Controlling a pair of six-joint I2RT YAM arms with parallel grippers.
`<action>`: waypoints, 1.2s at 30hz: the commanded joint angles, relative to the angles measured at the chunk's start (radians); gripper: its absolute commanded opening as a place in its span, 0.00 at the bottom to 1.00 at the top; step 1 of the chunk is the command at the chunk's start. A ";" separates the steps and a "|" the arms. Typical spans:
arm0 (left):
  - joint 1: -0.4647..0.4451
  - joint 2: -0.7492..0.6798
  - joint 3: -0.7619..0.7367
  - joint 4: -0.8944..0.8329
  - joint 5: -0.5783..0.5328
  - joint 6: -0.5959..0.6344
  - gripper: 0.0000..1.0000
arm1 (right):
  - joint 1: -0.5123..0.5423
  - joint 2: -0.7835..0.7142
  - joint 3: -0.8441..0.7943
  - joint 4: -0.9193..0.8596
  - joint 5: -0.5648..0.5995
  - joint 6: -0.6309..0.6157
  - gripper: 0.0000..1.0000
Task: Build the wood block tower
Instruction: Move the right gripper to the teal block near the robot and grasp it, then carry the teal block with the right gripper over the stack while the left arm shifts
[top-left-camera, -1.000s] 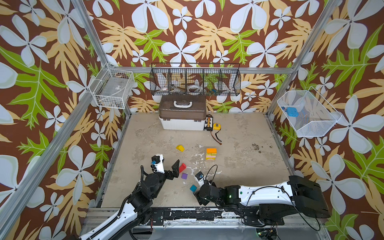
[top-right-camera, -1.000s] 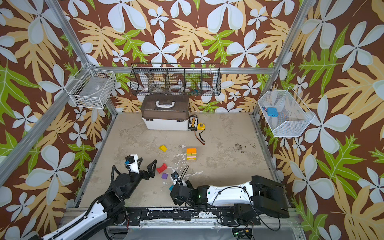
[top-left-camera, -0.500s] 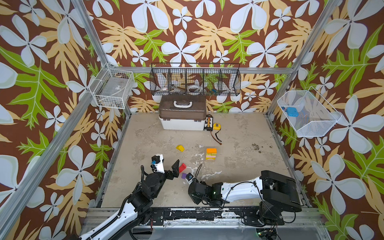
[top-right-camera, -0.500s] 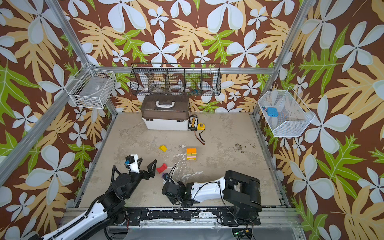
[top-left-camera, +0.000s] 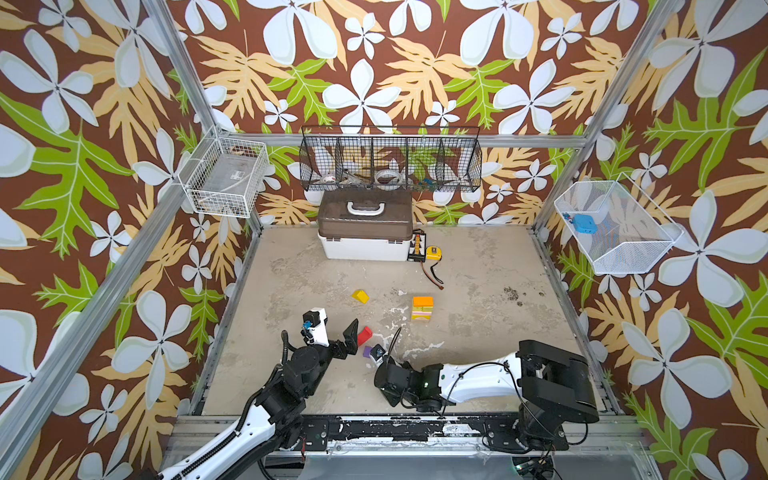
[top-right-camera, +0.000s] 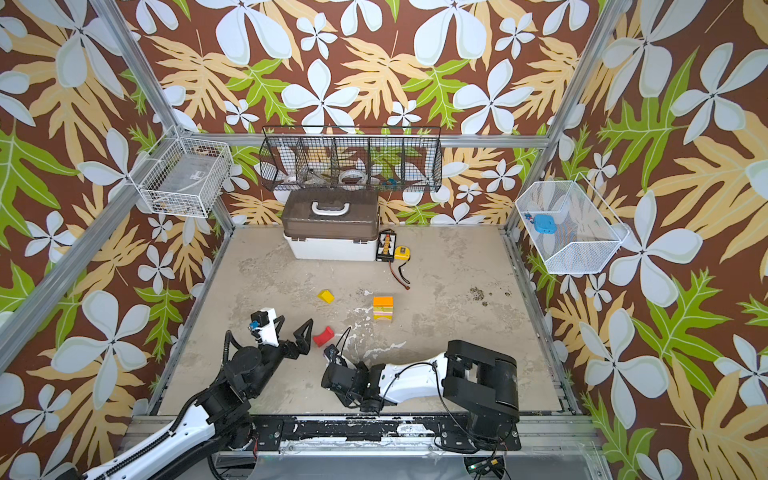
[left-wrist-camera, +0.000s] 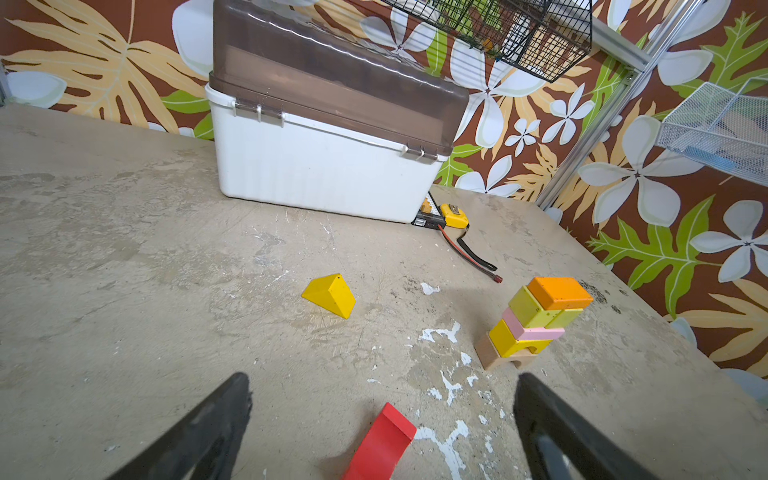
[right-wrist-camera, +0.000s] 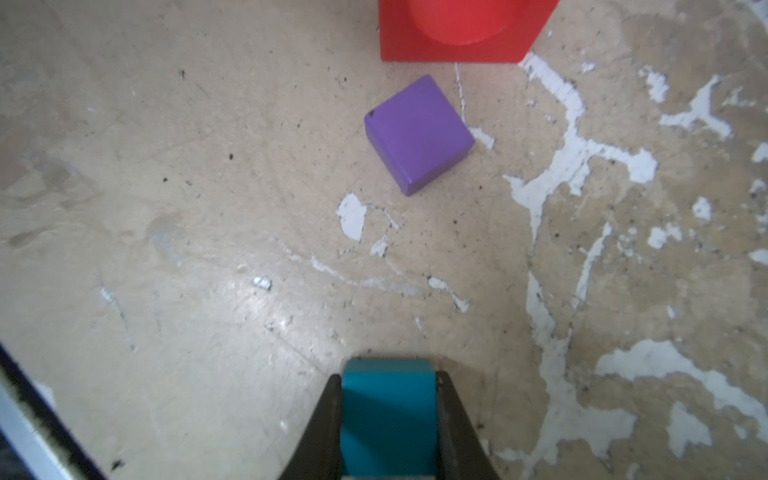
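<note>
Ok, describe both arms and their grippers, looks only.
Both arms match: the left arm and right arm have white links between bulky black joints, with black cables looped outside. The left gripper and right gripper carry black, tapering triangular fingers. A white camera box tops the left wrist.

Brown wallpaper (top-left-camera: 374, 62) patterned with white flowers and tan and green leaves fills the frame's edges. The tabletop (top-left-camera: 478, 299) is mottled beige with chipped white patches. Near the centre in both top views, the tower (top-left-camera: 423, 308) is orange-topped; the left wrist view shows plain wood, yellow, pink and yellow-green beneath. Left of it lies a yellow wedge (top-left-camera: 360, 296); lower down, a red arch (top-left-camera: 365, 336) and a purple cube (top-left-camera: 367, 352). A teal block (right-wrist-camera: 388, 411) sits between the black fingers (right-wrist-camera: 320, 424) of the right hand (right-wrist-camera: 388, 380). At upper centre, the box (top-left-camera: 365, 249) is white with a smoky brown lid (top-left-camera: 365, 220), beside a yellow tape measure (top-left-camera: 433, 252).
</note>
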 joint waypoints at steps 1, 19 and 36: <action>0.001 -0.003 0.000 0.016 -0.012 -0.001 1.00 | 0.002 -0.078 0.034 -0.079 -0.002 -0.035 0.20; 0.001 -0.092 -0.021 -0.006 0.012 -0.002 1.00 | -0.385 -0.541 0.198 -0.225 -0.080 -0.309 0.00; -0.045 0.193 0.043 0.196 0.458 0.100 0.98 | -0.562 -0.833 0.078 -0.147 -0.512 -0.735 0.00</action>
